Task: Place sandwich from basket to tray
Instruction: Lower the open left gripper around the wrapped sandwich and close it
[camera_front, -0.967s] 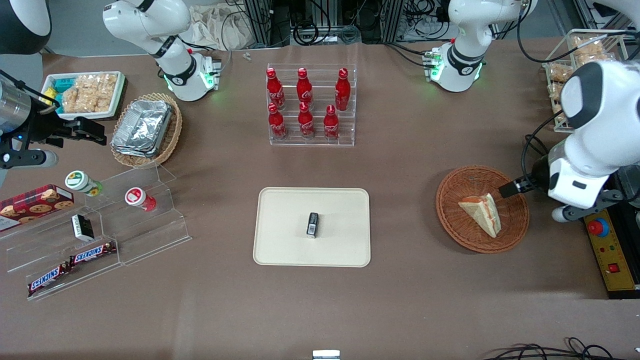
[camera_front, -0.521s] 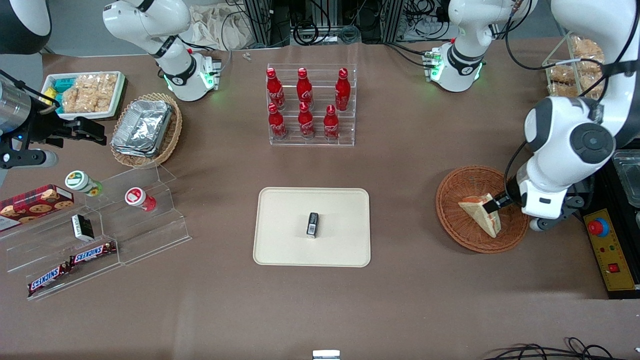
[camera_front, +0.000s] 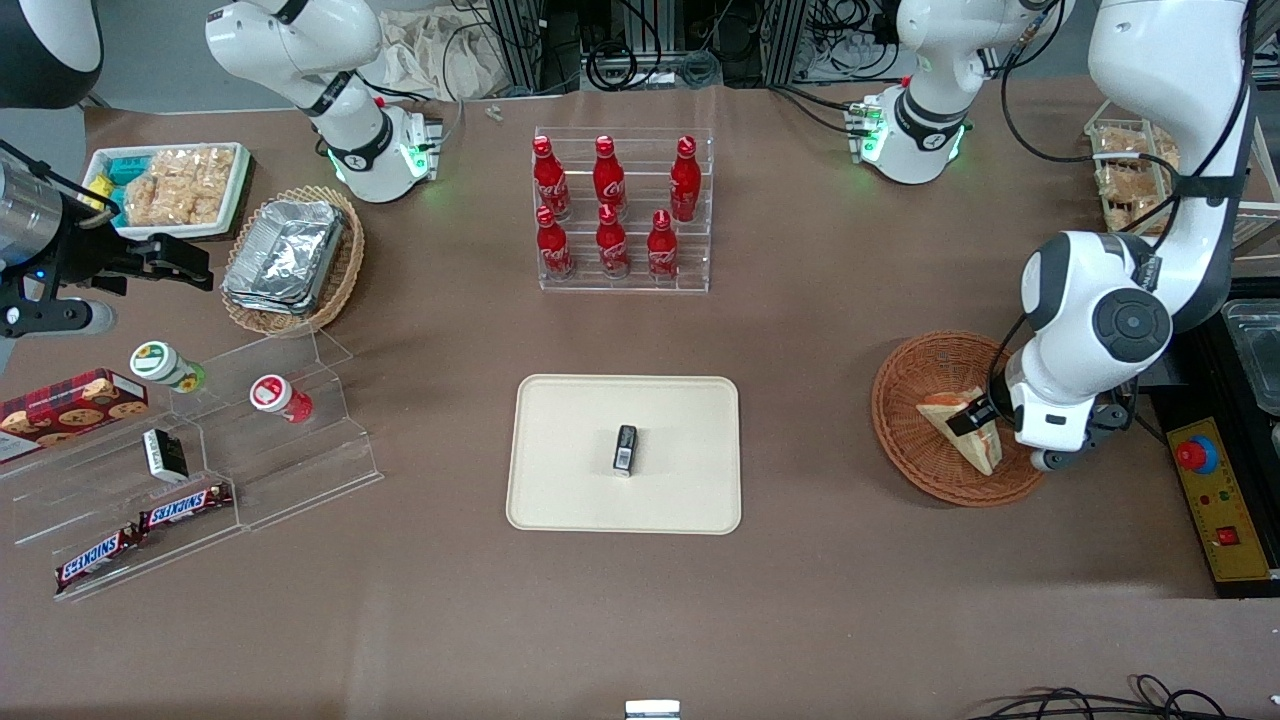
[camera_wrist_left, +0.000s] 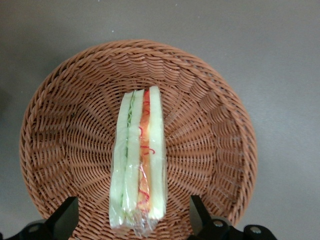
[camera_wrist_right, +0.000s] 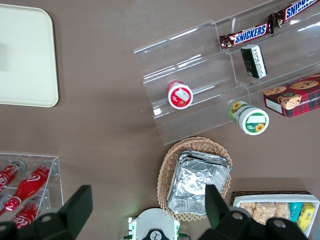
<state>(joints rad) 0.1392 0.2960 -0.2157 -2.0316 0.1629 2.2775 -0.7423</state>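
Nothing's moved yet: your sandwich (camera_wrist_left: 138, 159) sits in the basket (camera_wrist_left: 210, 125) toward the working arm's end, gripper (camera_wrist_left: 134, 220) poised over it with fingers apart, so grasp, lift and carry to the tray (camera_front: 570, 480) remain.

A robot lab dressed up as a snack shop: brown table (camera_front: 820, 600), cola bottles (camera_front: 610, 205) on a clear rack, chocolate bars (camera_front: 140, 530), cables (camera_front: 620, 60)
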